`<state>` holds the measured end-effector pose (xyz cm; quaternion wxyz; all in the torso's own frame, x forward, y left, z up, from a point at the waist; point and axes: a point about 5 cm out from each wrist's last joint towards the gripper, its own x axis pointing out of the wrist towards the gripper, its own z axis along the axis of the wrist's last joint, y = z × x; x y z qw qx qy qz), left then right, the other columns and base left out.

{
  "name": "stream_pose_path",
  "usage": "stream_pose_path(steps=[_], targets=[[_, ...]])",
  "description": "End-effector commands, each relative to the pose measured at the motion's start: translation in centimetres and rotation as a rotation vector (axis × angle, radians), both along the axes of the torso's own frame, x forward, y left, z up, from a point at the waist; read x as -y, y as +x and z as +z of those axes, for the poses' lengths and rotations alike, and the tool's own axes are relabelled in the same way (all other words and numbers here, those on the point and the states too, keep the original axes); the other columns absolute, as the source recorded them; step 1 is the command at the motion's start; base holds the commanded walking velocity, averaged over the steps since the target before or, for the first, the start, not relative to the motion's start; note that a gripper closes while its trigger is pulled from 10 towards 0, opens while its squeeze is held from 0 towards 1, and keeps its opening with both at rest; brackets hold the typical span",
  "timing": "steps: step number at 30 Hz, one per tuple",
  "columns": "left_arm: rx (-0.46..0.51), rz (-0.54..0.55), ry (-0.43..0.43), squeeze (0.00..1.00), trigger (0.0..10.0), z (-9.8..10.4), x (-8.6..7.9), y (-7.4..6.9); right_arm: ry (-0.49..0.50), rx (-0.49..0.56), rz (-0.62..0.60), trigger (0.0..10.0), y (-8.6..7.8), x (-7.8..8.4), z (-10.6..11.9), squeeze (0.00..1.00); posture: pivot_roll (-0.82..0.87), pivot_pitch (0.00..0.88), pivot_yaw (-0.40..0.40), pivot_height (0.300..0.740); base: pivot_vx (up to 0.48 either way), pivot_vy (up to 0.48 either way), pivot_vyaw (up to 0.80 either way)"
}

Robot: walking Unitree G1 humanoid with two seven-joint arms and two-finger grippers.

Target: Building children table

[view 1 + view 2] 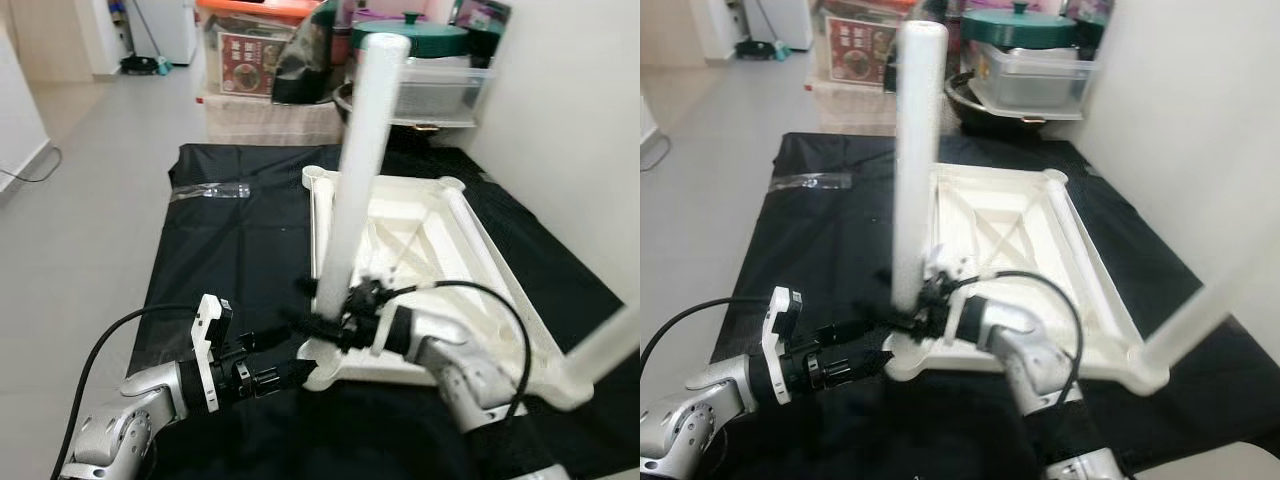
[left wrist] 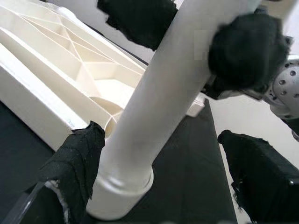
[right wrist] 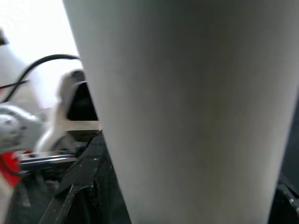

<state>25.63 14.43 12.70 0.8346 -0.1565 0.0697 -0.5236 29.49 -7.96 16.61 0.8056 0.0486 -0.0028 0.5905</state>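
The white table leg (image 1: 362,170) stands almost straight up, and its long line runs from the floor side up toward the robot's head. Its bottom end hangs free, outside the round corner socket (image 2: 120,195) of the white table top (image 1: 430,250). The table top lies upside down on a black cloth (image 1: 230,250) spread over a work table, so its ribs face up. The socket is at the near corner, the one closest to the robot.

The right hand (image 1: 340,318) is clamped around the leg low down, just above the socket. In the left wrist view its two black fingers (image 2: 245,56) press on both sides of the leg.

The left hand (image 1: 285,365) is down by the same corner, just to the left of the socket. Its fingers (image 2: 77,161) stand apart, just short of the leg's bottom, and they do not seem to squeeze it.

Both hands are close to the leg, so neither has far to go. I think the next move has to bring the leg's end to the socket, to seat it there.

Another white leg (image 1: 610,345) sticks up at the right near corner.
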Motion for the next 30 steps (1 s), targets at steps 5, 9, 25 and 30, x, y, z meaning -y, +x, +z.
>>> stream_pose_path(steps=[5, 9, 25, 30], targets=[[-0.008, -0.012, -0.008, 0.0, 10.0, -0.1, 0.1, -0.2, -0.19, -0.068, -0.535, 0.0, 4.4, 1.9, -3.0, 0.0, 0.08, 0.0, -0.132, 0.74, 0.0, 0.0, 0.0], [-0.006, -0.01, -0.009, 0.0, 10.0, 0.0, 0.2, -0.2, -0.24, -0.198, -1.02, 0.0, 6.1, 6.4, -4.5, 0.0, 0.07, 0.0, -0.129, 0.74, 0.0, 0.0, 0.0], [-0.004, -0.017, -0.006, 0.0, 10.0, 0.1, 0.1, -0.1, -0.127, -0.302, -1.384, 10.0, 4.0, 9.0, -4.9, 1.0, 0.05, 0.0, -0.109, 0.74, 0.0, 0.0, 0.0], [-0.003, -0.011, -0.007, 0.0, 10.0, 0.0, 0.1, -0.1, 0.018, -0.235, -1.14, 10.0, 4.8, 8.0, -1.8, 0.0, 0.05, 0.0, -0.115, 0.74, 0.0, 0.0, 0.0]])
